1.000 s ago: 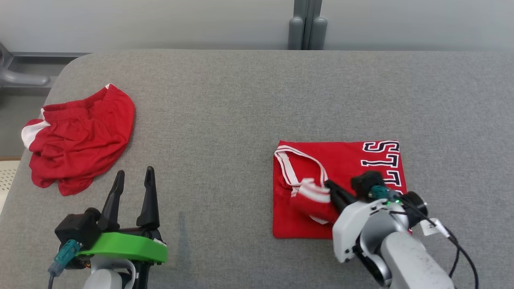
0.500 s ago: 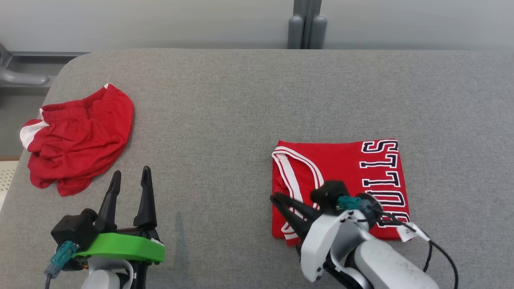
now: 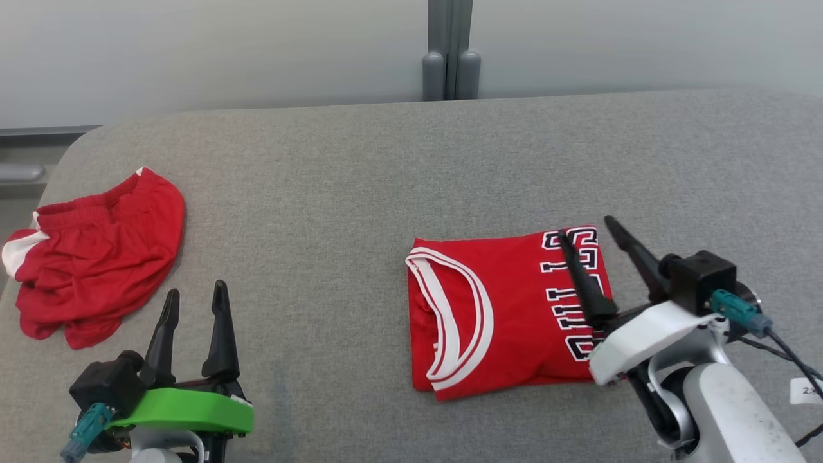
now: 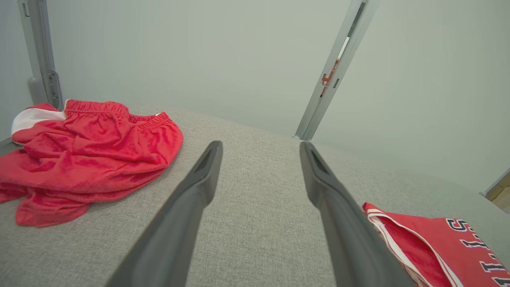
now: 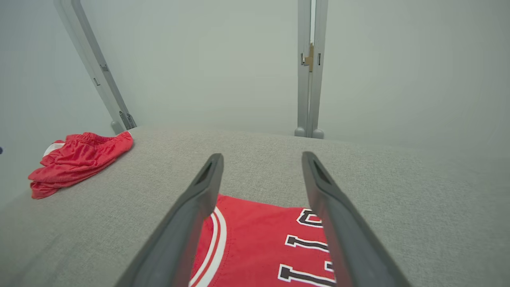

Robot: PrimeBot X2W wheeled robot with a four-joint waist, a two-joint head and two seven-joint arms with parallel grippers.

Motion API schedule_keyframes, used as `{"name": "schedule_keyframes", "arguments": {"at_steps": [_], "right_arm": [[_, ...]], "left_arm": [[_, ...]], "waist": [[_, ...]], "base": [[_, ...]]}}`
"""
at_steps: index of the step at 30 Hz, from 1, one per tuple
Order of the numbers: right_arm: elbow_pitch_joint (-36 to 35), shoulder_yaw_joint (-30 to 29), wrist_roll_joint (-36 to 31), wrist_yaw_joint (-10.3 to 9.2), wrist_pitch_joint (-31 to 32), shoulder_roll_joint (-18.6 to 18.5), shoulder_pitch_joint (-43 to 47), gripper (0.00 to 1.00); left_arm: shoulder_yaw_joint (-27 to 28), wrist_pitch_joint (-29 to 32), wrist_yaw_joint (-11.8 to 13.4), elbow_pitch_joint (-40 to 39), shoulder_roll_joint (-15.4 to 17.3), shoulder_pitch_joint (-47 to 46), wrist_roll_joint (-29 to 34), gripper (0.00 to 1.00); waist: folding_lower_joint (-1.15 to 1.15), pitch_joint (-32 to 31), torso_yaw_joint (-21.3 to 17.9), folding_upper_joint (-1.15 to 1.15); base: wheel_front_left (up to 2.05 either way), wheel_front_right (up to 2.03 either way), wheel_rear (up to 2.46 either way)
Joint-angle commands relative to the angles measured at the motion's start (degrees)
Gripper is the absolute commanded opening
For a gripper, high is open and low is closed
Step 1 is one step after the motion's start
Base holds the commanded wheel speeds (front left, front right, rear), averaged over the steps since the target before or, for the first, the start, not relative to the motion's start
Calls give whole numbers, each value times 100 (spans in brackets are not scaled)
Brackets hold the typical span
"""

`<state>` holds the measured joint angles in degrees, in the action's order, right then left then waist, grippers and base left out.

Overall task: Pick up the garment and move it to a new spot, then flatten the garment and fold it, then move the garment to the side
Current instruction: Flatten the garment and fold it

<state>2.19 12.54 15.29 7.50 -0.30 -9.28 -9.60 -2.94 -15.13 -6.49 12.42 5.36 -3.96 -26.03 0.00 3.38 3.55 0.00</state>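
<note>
Jersey: lies folded flat on table, right of centre, lettered end to the right. Right gripper: stands wide open over that lettered end, grips nothing. Left gripper: gapes too, empty, well apart from jersey, near crumpled shorts at table's left edge.

jersey lettering: partly behind right end effector | shorts: cut off, left wrist view
</note>
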Motion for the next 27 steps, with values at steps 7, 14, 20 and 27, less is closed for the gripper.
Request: {"name": "schedule_keyframes", "arguments": {"at_steps": [7, 14, 20, 27], "right_arm": [[151, -892, -215, -3, -139, 5, 195, 100], [456, -1263, -184, -3, -110, -61, 319, 100], [723, -1260, -150, -3, -185, -188, 356, 100], [882, -1174, -131, -3, -236, -307, 393, 100]], "left_arm": [[-25, 21, 38, -32, 94, 135, 55, 100], [-98, 75, 102, -54, 174, 189, 147, 100], [-94, 86, 135, -28, 223, 274, 114, 100], [-124, 69, 181, -42, 197, 359, 101, 100]], "waist": [[0, -153, -130, 0], [0, -234, -161, 0], [0, -318, -186, 0], [0, -349, -175, 0]], "base": [[0, 0, 0], [0, 0, 0], [0, 0, 0], [0, 0, 0]]}}
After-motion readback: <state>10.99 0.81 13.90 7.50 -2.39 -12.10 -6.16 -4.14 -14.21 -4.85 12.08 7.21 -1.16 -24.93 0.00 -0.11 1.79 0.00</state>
